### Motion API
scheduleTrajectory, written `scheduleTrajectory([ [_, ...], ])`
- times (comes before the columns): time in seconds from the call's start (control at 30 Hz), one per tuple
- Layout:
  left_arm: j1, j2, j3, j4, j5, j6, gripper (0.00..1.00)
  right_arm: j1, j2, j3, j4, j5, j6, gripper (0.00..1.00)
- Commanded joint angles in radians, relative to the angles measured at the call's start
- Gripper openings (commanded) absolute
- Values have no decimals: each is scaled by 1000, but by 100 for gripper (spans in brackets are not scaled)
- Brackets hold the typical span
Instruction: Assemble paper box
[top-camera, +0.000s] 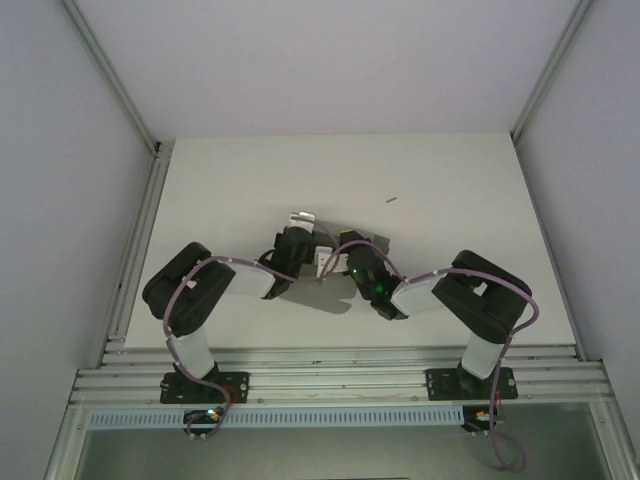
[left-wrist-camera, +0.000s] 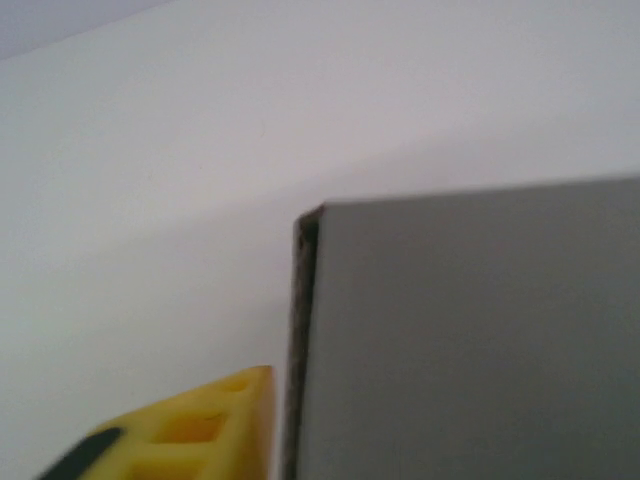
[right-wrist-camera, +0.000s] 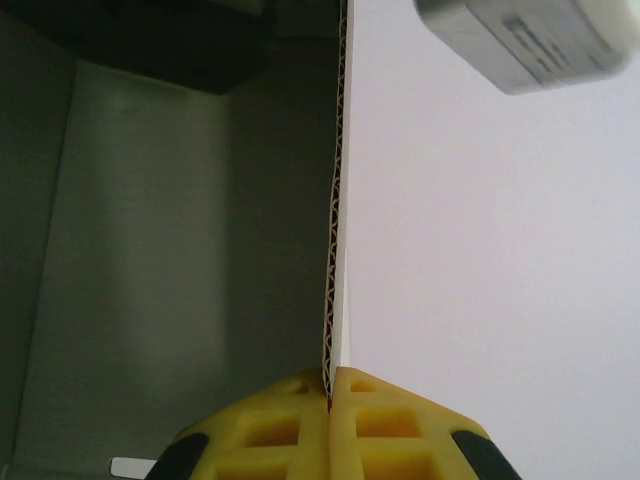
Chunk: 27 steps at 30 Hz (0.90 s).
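**While my right fingers (right-wrist-camera: 380, 425) clamp a wall, the left fingers (left-wrist-camera: 190, 430) are open**

Because the right fingers are closed flat on the corrugated top edge of one upright wall, the paper box (right-wrist-camera: 150, 250) is braced for folding, I judge. One yellow left tip sits just beside the box's outer corner, and that pair is open, not gripping. Seen from above, the box lies mid-desk between both wrists. Bare desk (top-camera: 250, 180) lies to the left, right and far side, so flaps have room to swing.
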Motion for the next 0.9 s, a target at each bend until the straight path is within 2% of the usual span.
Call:
scheduleTrajectory([
  [0.0,83,-51,-75,-6,173,-45,40,8,30,-15,-129,-55,32,0],
  [0.07,147,-77,-110,30,346,-115,40,7,28,-12,-128,-52,30,0],
  [0.13,179,-85,-152,115,427,-144,46,7,31,-10,-133,-48,28,0],
  [0.23,180,-94,-176,162,458,-133,50,7,34,-9,-131,-42,25,0],
  [0.37,177,-105,-168,147,481,-143,65,7,46,-3,-128,-31,22,0],
  [0.5,151,-127,-156,129,449,-132,65,7,56,1,-117,-22,17,0],
  [0.57,134,-141,-147,103,374,-123,63,7,59,0,-113,-20,16,0],
  [0.63,131,-147,-145,92,328,-108,53,7,59,0,-109,-17,14,0],
  [0.67,138,-143,-139,88,320,-115,45,7,59,0,-110,-17,13,0],
  [0.77,167,-106,-115,89,379,-135,33,7,58,-3,-113,-25,10,0],
  [0.87,171,-47,-82,120,395,-109,35,9,46,-8,-130,-47,18,0],
])
